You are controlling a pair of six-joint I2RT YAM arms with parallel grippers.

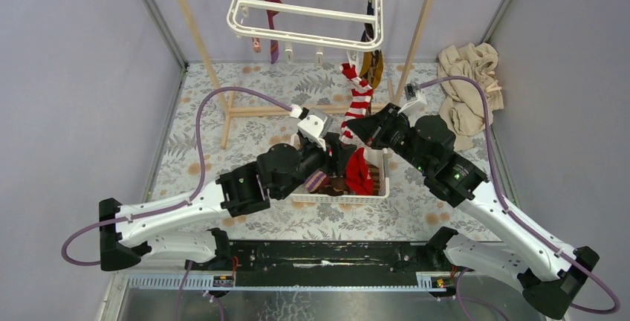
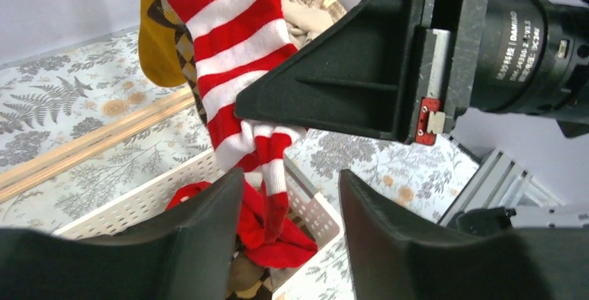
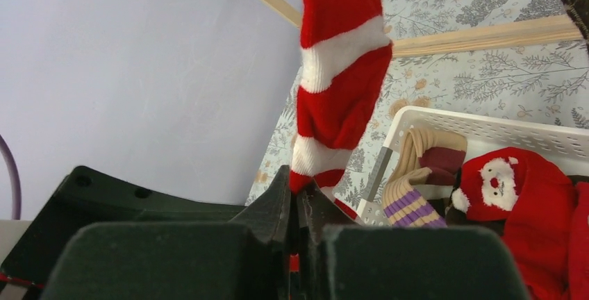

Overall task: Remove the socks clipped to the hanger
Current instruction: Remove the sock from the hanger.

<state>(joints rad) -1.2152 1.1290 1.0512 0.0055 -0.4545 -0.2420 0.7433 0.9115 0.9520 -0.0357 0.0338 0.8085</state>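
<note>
The white hanger point(image 1: 308, 5) hangs at the top, tilted, with a maroon sock point(image 1: 271, 9) and a mustard and brown sock point(image 1: 371, 65) clipped to it. A red-white striped sock point(image 1: 358, 94) hangs from its front right corner down towards the basket. My right gripper point(image 3: 300, 182) is shut on this striped sock point(image 3: 340, 57), pinching its lower end. My left gripper point(image 2: 290, 178) is open just below. The striped sock's point(image 2: 236, 43) tip dangles between the left fingers, near the left one. In the top view both grippers meet over the basket's far edge.
A white perforated basket point(image 1: 375, 195) between the arms holds several socks, among them a red one point(image 1: 360, 172) and a tan purple-striped one point(image 3: 410, 196). A wooden pole frame point(image 1: 197, 35) carries the hanger. A beige cloth pile point(image 1: 468, 87) lies at the right wall.
</note>
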